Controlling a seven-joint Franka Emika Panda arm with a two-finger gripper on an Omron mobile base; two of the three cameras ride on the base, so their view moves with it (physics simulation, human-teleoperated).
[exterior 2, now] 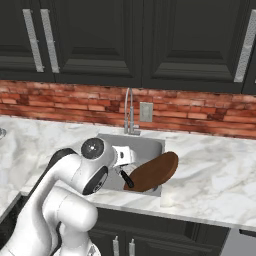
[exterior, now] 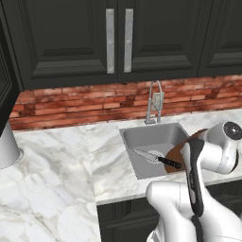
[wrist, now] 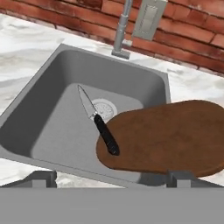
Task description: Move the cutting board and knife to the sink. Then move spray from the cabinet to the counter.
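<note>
Two-finger dark pincer [wrist: 111, 177]: jaws spread wide, holding nothing | brown wooden oblong cutting board [wrist: 168, 138]: just beyond, tilted over grey steel sink [wrist: 52, 94] rim | black-handled silver knife [wrist: 98, 120]: ahead, in basin, handle end against board.

Even, bright rendered light, no glare, soft faint shading inside the sink [wrist: 52, 109], dark cabinets [exterior: 118, 38] nearly featureless, edges sharp, slightly pixelated, no blur or distortion

- The sink [wrist: 52, 83] is set into the tabletop [exterior: 61, 160].
- The knife [wrist: 97, 119] lies in the sink, its blade over the drain.
- The cutting board [wrist: 170, 135] leans over the sink's right rim, one end inside.
- The faucet [wrist: 122, 26] stands behind the sink.
</note>
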